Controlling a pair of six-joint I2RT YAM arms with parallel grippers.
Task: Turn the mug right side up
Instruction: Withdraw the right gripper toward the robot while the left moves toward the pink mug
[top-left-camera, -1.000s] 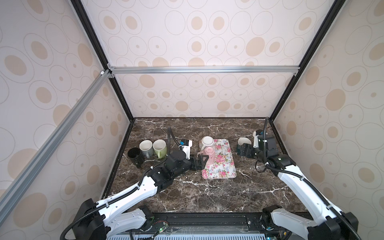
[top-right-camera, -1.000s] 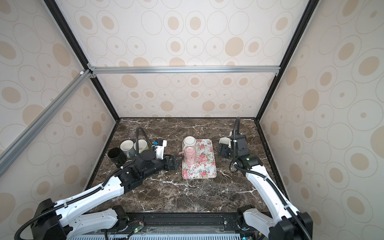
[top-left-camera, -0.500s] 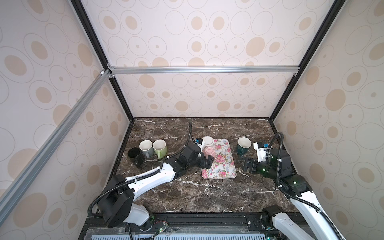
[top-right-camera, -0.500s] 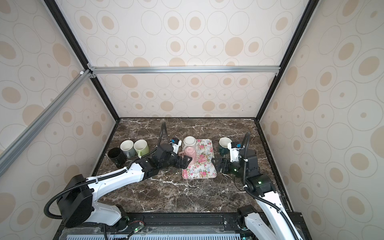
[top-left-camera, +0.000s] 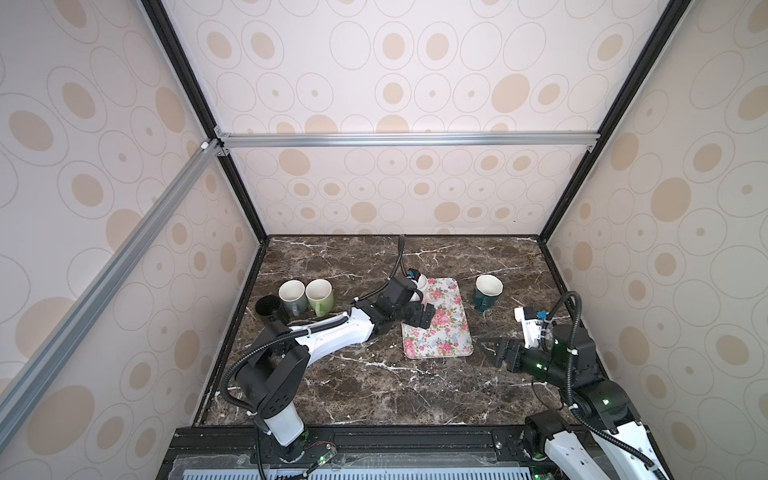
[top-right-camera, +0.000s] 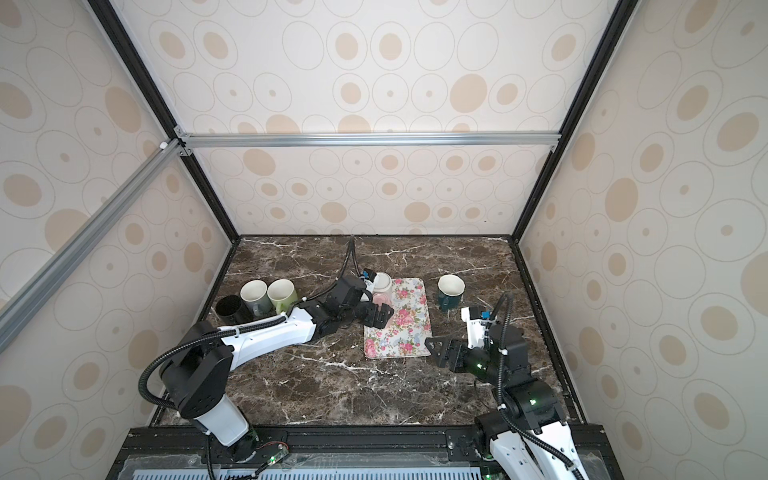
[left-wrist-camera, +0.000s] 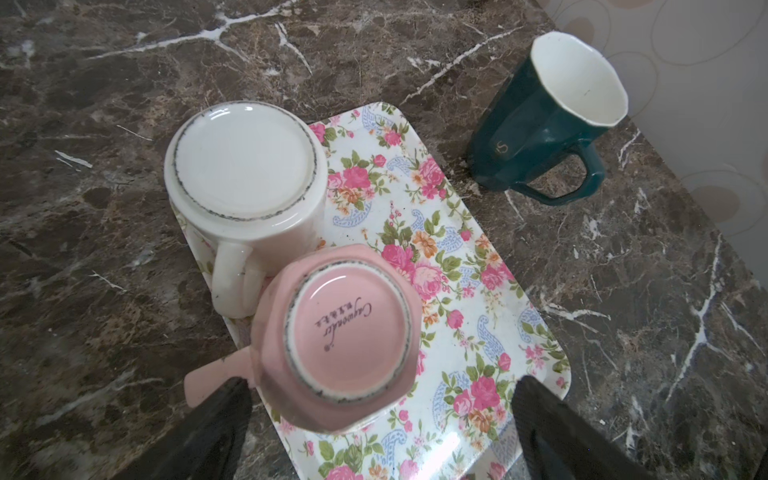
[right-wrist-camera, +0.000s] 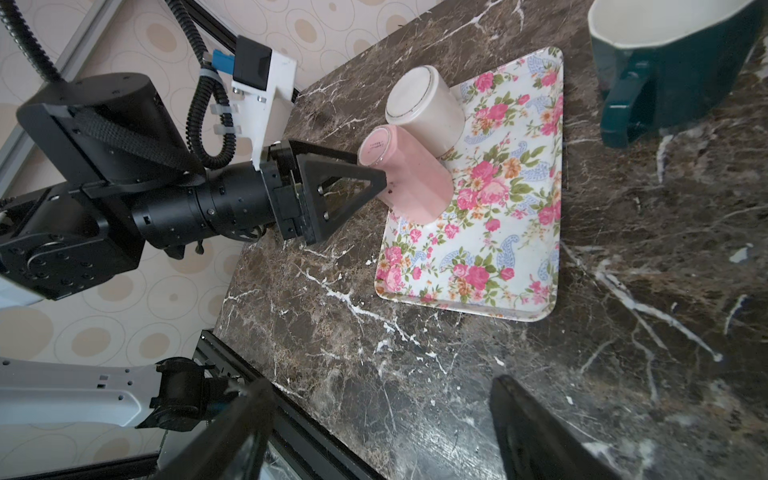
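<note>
Lower the spread left tool (left-wrist-camera: 380, 399) around the upturned pink mug (left-wrist-camera: 345, 328) on the floral tray (left-wrist-camera: 478, 257), avoiding the white mug (left-wrist-camera: 243, 166) seemingly touching it. Pinch mid-wall, lift clear, then roll upright. Leave the right tool (right-wrist-camera: 380, 403), spread and empty, over the bench (top-left-camera: 374, 382).

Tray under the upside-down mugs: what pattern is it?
The tray has pink roses, green leaves, blue paisley on white; clearest in left wrist view.

Front mug (left-wrist-camera: 347, 336), rear mug (left-wrist-camera: 243, 166) on tray (left-wrist-camera: 457, 270)
</note>
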